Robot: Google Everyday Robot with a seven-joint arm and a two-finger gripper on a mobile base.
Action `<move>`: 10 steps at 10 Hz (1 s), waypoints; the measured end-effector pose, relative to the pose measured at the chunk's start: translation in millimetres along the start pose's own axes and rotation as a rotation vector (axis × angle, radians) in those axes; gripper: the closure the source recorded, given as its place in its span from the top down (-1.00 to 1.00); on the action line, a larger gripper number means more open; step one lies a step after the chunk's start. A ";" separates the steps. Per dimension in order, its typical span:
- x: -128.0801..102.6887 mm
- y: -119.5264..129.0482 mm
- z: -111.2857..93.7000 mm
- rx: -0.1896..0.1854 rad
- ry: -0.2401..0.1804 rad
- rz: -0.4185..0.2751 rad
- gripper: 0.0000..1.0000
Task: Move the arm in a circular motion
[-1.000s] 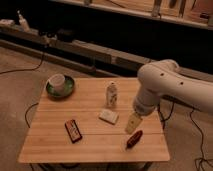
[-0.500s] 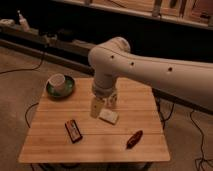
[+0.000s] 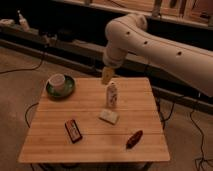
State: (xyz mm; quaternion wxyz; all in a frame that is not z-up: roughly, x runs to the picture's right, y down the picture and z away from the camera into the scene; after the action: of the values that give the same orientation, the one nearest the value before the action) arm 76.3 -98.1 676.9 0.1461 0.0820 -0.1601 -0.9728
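Though the room is dim, a pale wooden slatted table [image 3: 60, 135] shows plainly in the lower middle of the frame. It stands on a brown floor, where a dark cable [image 3: 27, 68] trails at the left. A long dark bench [image 3: 60, 42] runs across the back.

The arm [image 3: 165, 47], thick and white with dark dots along its side, enters from the right edge, bends at a rounded joint in the upper middle and turns downward. Its tan gripper [image 3: 107, 76] hangs over the table's far edge, just above and behind the small white carton [image 3: 112, 95]. Whether the gripper is wide or narrow cannot be told, and it holds nothing that can be seen.

Half a second ago the tip was lower, over the middle of the table beside the carton. A second ago it was at the right, near the reddish item. Everything on the table lies where it did.

Counted on the table:
- one green plate [image 3: 69, 90] at the upper left, bearing one white cup [image 3: 57, 81]
- one upright carton
- one flat white packet [image 3: 109, 116] below the carton
- one dark bar [image 3: 73, 131] at the lower left
- one reddish item [image 3: 134, 139] at the lower right
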 end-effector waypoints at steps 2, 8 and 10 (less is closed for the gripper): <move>-90.6 25.2 1.3 -0.041 -0.043 0.096 0.60; -257.3 -114.8 -2.4 0.182 -0.284 0.621 0.60; -212.7 -190.8 -10.2 0.289 -0.350 0.662 0.60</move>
State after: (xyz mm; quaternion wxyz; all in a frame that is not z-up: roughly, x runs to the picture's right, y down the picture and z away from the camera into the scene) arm 229.9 138.0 627.4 0.4090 -0.1210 -0.3355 -0.8399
